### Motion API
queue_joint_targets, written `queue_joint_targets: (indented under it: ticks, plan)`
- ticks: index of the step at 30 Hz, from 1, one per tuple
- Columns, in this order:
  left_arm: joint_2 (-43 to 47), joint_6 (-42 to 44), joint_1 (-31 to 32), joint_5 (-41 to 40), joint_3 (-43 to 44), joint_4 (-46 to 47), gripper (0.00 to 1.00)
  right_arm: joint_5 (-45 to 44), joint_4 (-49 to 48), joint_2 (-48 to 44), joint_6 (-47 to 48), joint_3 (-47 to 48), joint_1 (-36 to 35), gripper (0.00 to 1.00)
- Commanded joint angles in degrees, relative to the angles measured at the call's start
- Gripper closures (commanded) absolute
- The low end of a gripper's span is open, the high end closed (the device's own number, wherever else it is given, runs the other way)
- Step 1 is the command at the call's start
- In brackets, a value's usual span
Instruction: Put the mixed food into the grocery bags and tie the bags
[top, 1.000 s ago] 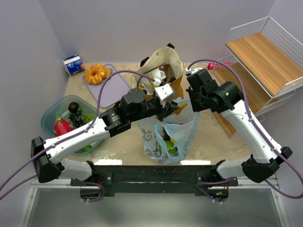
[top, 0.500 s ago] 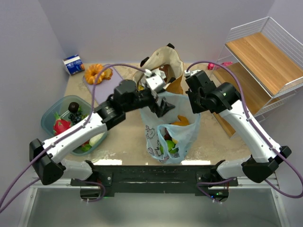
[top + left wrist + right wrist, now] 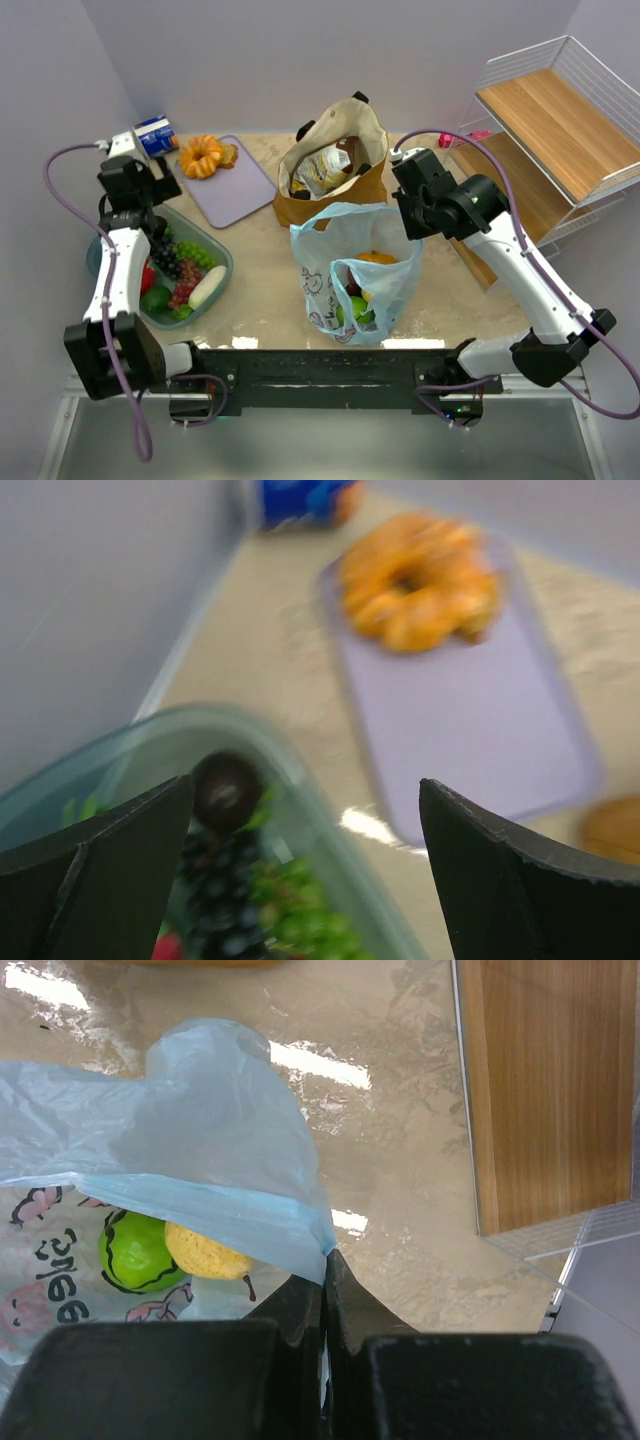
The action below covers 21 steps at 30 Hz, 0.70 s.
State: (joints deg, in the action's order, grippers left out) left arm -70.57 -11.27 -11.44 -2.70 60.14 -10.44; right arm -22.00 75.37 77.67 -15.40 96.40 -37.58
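The light-blue plastic grocery bag (image 3: 355, 270) stands open at the table's middle, with a long orange-coloured item, a green apple (image 3: 135, 1250) and a yellow pear (image 3: 205, 1250) inside. My right gripper (image 3: 325, 1260) is shut on the thin edge of that bag's right rim (image 3: 412, 225). Behind it stands the mustard-tan tote (image 3: 335, 165) with snack packets (image 3: 325, 172) in it. My left gripper (image 3: 305, 810) hangs open and holds nothing above the far corner of the teal tub (image 3: 215, 250), at the far left (image 3: 160, 190). A dark plum (image 3: 228, 790) lies in the tub below it.
The tub also holds grapes (image 3: 175, 262) and other produce. A purple cutting board (image 3: 240, 185) with a ring-shaped pastry (image 3: 203, 155) lies behind the tub, and a blue carton (image 3: 155, 135) sits in the back left corner. A wire shelf rack (image 3: 560, 130) with wooden boards stands on the right.
My left gripper let go over the blue bag, opened wide and swung far left to above the tub. The right gripper stayed shut on the bag's rim.
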Motion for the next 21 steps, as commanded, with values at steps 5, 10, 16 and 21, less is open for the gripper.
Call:
queue_joint_targets:
  ticks: [5, 10, 16, 21]
  plan:
    - [-8.70, 3.45, -10.53, -7.24, -3.01, -5.03, 0.08, 0.03, -1.19, 0.55, 0.89, 2.74, -0.03, 1.00]
    - [-17.39, 3.62, -10.97, -4.43, 0.68, -4.77, 0.18, 0.38, -1.37, 2.05, 0.99, 4.06, -0.12, 1.00]
    - [-22.76, 3.71, -11.06, -1.44, 3.14, -2.66, 0.23, 0.64, -1.63, 2.49, 0.90, 3.97, -0.12, 1.00]
    - [-26.63, 3.71, -11.67, -0.91, 3.76, -1.96, 0.23, 0.47, -1.37, 2.58, 1.07, 4.06, -0.12, 1.00]
